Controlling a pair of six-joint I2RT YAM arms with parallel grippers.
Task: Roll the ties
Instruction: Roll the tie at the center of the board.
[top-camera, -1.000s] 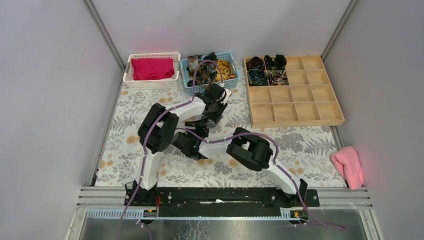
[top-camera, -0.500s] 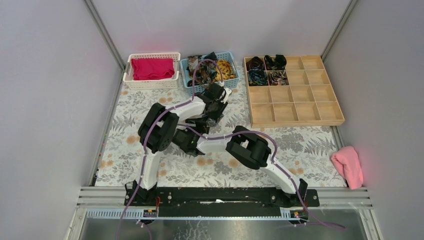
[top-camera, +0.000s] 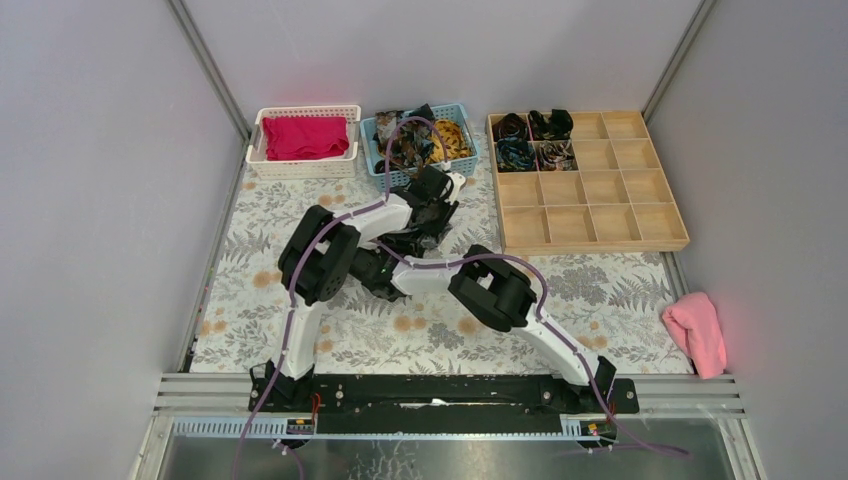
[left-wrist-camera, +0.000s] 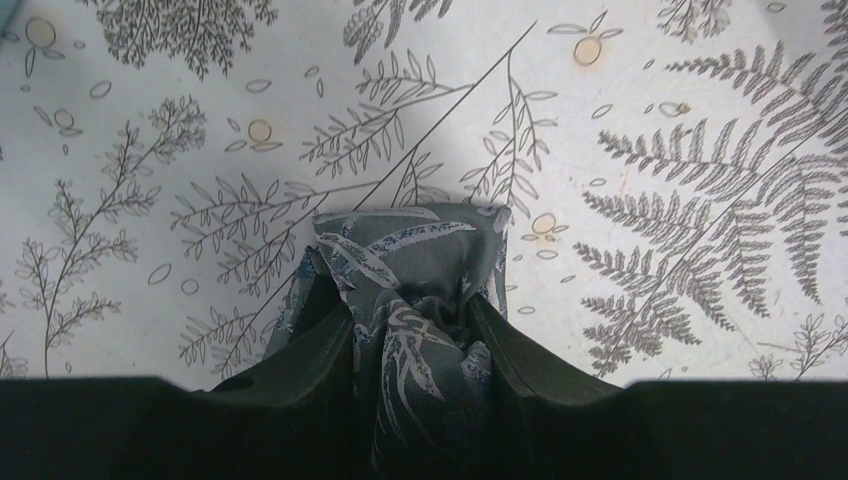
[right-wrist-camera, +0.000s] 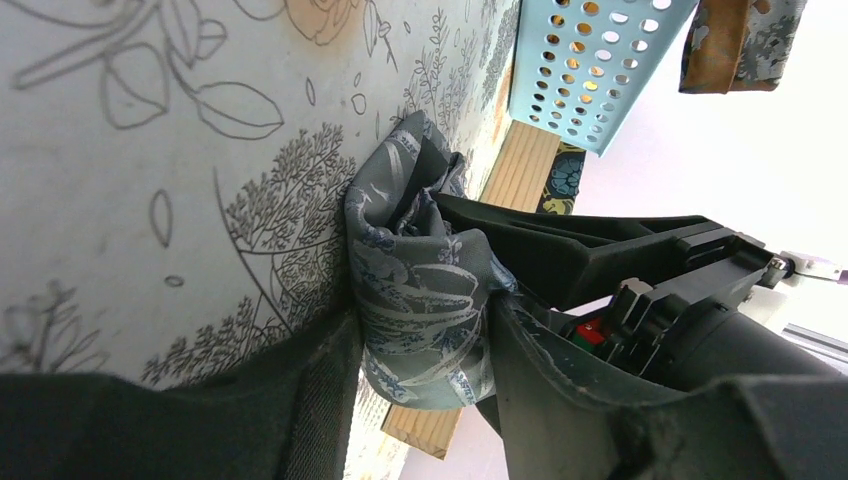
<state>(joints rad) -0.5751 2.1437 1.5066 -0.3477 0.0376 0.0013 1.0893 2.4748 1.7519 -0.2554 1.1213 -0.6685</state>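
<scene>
A dark grey tie (left-wrist-camera: 400, 260) with a pale leaf pattern is bunched into a small wad just above the floral tablecloth. My left gripper (left-wrist-camera: 412, 320) is shut on it, with a finger pressed on either side. My right gripper (right-wrist-camera: 425, 330) is shut on the same tie (right-wrist-camera: 420, 290) from the other side, and the left gripper's black fingers (right-wrist-camera: 560, 250) show right behind it. In the top view both grippers meet at mid-table (top-camera: 400, 250) and hide the tie. More loose ties fill the blue basket (top-camera: 380, 160). Rolled ties (top-camera: 530, 140) sit in four far-left compartments of the wooden tray (top-camera: 585, 240).
A white basket (top-camera: 305, 168) holding a magenta cloth stands at the back left. A pink cloth (top-camera: 695, 330) lies at the right table edge. The blue basket's wall (right-wrist-camera: 590, 70) and the tray's edge (right-wrist-camera: 520, 170) are close behind the grippers.
My right arm has moved its forearm and gripper slightly away from the bases. The left arm has barely shifted.
</scene>
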